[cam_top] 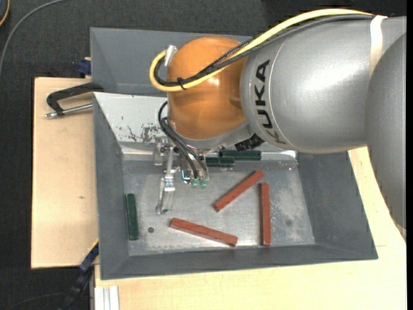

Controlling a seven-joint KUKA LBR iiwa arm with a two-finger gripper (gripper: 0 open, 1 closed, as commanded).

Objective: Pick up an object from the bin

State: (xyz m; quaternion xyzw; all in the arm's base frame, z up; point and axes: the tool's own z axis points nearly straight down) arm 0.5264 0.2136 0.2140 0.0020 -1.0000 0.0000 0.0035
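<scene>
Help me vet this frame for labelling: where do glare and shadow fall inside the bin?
Camera view: strong glare whitens the bin's back wall at upper left; the arm shades the floor beneath its orange cover, dimming a dark green piece there; the three red bars and the left green bar lie evenly lit.

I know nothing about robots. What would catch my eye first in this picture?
The big silver arm, with a bulging orange cover at its end, reaches in from the upper right over the grey bin. Its gripper hangs above the bin floor, left of middle. Three red-brown sticks lie scattered lower right of it, and a dark green stick lies near the left wall.
</scene>
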